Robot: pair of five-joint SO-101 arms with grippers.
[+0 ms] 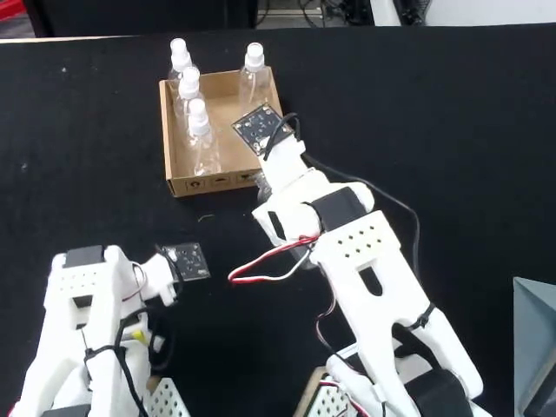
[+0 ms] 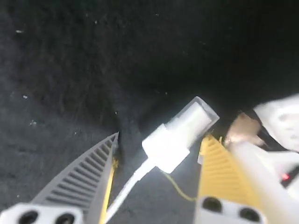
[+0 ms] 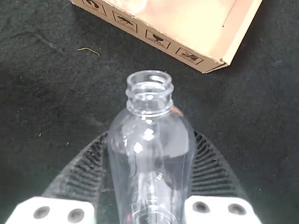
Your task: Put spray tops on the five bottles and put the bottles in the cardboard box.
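I'm gripping the capless bottle (image 3: 148, 100) in the right gripper (image 3: 150, 136) beside the cardboard box (image 3: 154, 39), while the left gripper (image 2: 160, 137), well apart, jaws wide, is straddling the spray top (image 2: 180, 130).

Lighting: even, from overhead, moderately bright. Black surface (image 1: 452, 113): swallows the light, so shadows barely register. Right arm (image 1: 373, 261): white shell bright, near washed out. Bottle (image 3: 149, 140): small glints on neck and shoulder. Spray top (image 2: 180, 135): brightly lit against dark cloth. Cardboard box (image 3: 187, 23): pale glare inside.
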